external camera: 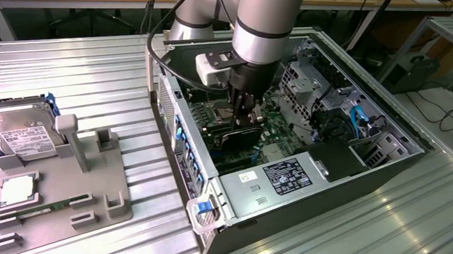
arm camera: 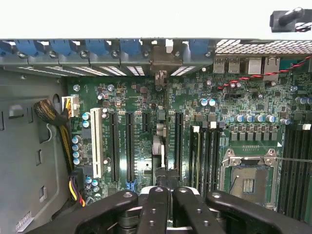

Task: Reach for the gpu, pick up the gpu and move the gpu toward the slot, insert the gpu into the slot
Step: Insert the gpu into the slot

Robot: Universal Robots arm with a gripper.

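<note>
I am holding my gripper (external camera: pixel 243 113) inside the open computer case (external camera: pixel 379 170), closed on the gpu (external camera: pixel 240 140), a flat black card hanging edge-down just above the green motherboard (arm camera: pixel 146 105). In the wrist view, my fingers (arm camera: pixel 158 207) are pressing together over the card's top edge, which is running away from them toward the silver bracket (arm camera: pixel 159 77) at the case's rear wall. I judge the insertion step to be in hand: the card is standing over the slot (arm camera: pixel 171 141) region, though I cannot tell whether its edge connector is already seated. What remains is calling for a straight downward press, keeping the card upright and its bracket lined up with the rear opening.
</note>
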